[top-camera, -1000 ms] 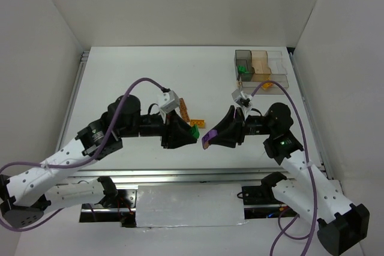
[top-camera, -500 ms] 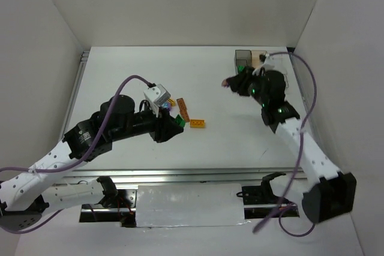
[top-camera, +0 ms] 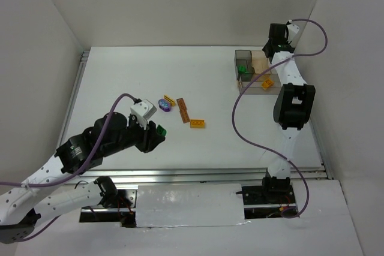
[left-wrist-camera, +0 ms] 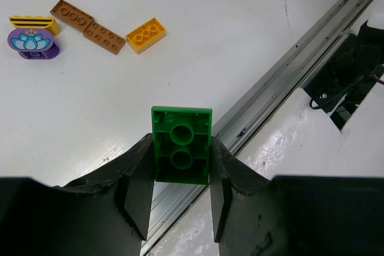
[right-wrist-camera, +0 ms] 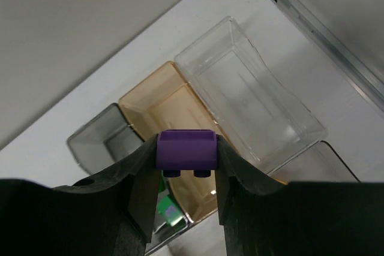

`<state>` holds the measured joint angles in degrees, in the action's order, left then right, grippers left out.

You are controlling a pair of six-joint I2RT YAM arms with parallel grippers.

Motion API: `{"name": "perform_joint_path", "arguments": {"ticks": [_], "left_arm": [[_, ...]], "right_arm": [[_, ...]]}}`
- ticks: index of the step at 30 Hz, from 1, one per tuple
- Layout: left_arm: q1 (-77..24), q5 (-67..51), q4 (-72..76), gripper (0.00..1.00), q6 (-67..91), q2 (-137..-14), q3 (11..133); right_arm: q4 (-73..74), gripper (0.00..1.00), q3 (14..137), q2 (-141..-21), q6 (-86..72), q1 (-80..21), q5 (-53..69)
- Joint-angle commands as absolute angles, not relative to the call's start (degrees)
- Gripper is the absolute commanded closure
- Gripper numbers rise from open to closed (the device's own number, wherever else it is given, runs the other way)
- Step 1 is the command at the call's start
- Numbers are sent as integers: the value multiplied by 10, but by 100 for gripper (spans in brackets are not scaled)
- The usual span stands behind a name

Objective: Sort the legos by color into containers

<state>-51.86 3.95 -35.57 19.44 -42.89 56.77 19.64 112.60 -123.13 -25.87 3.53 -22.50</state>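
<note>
1. The left gripper (left-wrist-camera: 180, 163) is clamped on a green lego (left-wrist-camera: 181, 145), one finger on each long side. The brick's long axis runs across the fingers' length, up and down in the wrist view. The face with two rings is turned to the wrist camera.
2. Seen from above, this brick (top-camera: 161, 130) is held over the near-left part of the white table (top-camera: 120, 76), close to the front rail.
3. The right gripper (right-wrist-camera: 186, 155) is closed on a purple lego (right-wrist-camera: 186, 150). Its long axis lies across the gap from finger to finger, and its two studs point toward the bottom of the wrist view.
4. The purple brick is held above the containers (top-camera: 282, 77) at the far right corner, in line with the amber compartment (right-wrist-camera: 174, 106). A clear compartment (right-wrist-camera: 252, 100) lies beside it and a smoky one (right-wrist-camera: 99, 142) on the other side.
5. On the table between the arms lie loose legos: a purple flower piece (left-wrist-camera: 33, 43) touching a yellow piece (left-wrist-camera: 33, 23), two brown plates (left-wrist-camera: 87, 23) laid end to end, and an orange brick (left-wrist-camera: 146, 33) just beside them.
</note>
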Motion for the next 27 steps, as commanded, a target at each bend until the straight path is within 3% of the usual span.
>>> {"name": "perform_joint_path", "arguments": {"ticks": [1,9,10,12,13,14,17,24,27], "left_arm": [[-512,44,-336,100,181,-443,566],[-494,22,-336,100,177,-458,564],[-491,19,-337,100,178,-457,564],[-487,19,-335,100,180,-457,564],[-482,16,-336,100,181,-459,565],[-479,15,-336,100,184,-461,565],[-467,5,-334,100,185,-468,566],[-435,-57,-313,100,192,-468,568],[-422,-104,-294,100,199,-475,577]], "right_arm": [[263,100,1199,-1284,-242,36,-242],[223,97,1174,-1297,-248,37,-200],[223,92,1175,-1297,-248,38,-196],[226,71,1179,-1300,-245,38,-187],[228,44,1184,-1303,-243,37,-185],[235,33,1187,-1303,-243,38,-182],[245,12,1189,-1298,-243,39,-185],[246,8,1162,-1233,-243,37,-150],[250,11,1106,-1153,-243,33,-19]]}}
